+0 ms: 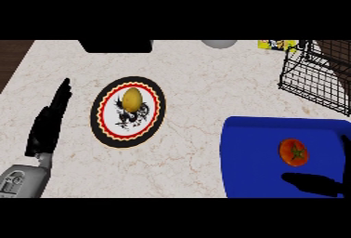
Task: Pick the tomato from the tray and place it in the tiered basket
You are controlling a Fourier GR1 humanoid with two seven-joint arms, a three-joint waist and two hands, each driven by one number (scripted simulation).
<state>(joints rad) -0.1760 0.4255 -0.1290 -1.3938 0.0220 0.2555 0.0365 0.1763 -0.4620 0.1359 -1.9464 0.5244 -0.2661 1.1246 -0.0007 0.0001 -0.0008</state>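
Note:
A red tomato [293,152] with a green stem lies on the blue tray [254,158] at the lower right. Just below it, over the tray's near part, my right hand [314,183] shows as black fingers stretched leftward, straight and not touching the tomato. The black wire tiered basket [316,74] stands at the upper right, beyond the tray. My left hand [49,120] rests open at the left edge, fingers pointing up, holding nothing.
A round plate [103,125] with a red and black rim and a rooster picture sits left of centre, carrying a yellowish potato [132,98]. A dark object [116,45], a grey round thing [219,43] and a yellow packet [277,44] line the far edge.

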